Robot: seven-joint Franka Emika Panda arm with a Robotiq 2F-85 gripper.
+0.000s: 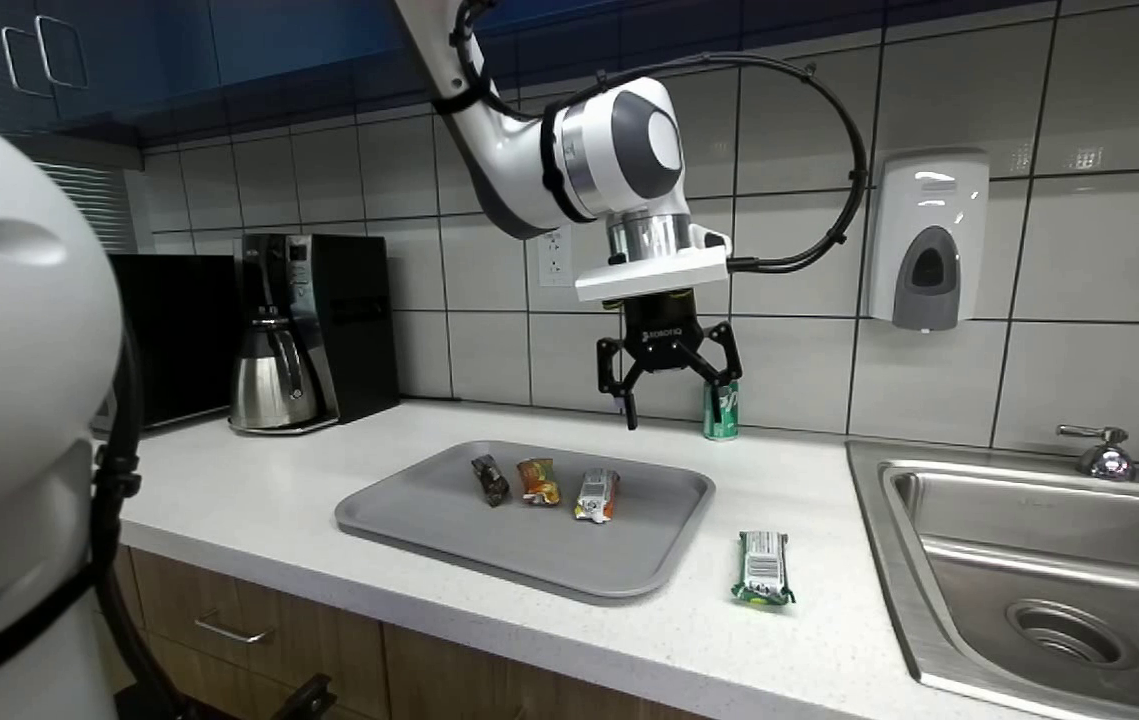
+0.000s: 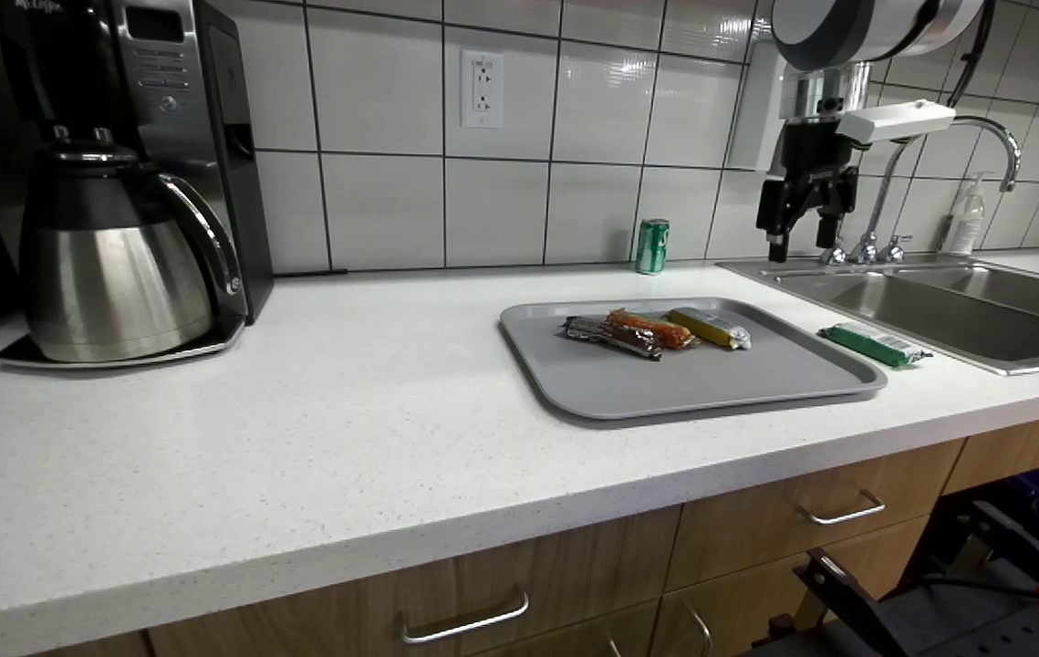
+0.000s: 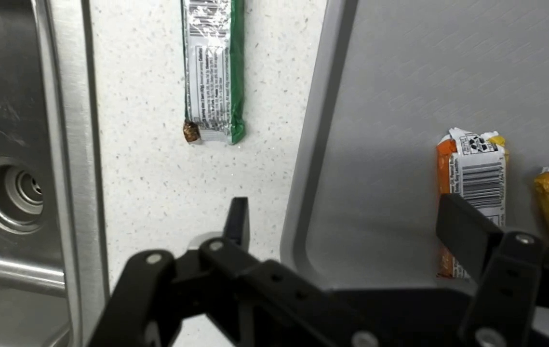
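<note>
Gray tray (image 1: 489,545) bearing three wrapped snacks (image 1: 538,482); gripper (image 1: 674,422) hanging above counter (image 1: 801,492), jaws spread wide, gripping nothing; green-wrapped snack bar (image 1: 763,566) barcode-up on counter between tray and sink (image 1: 899,560), long axis pointing front to back, roughly parallel to sink rim

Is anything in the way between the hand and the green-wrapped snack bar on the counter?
Nothing visible. The open hand hangs in the air, and the green-wrapped snack bar lies uncovered on the counter; the gray tray and the sink flank it without touching.
</note>
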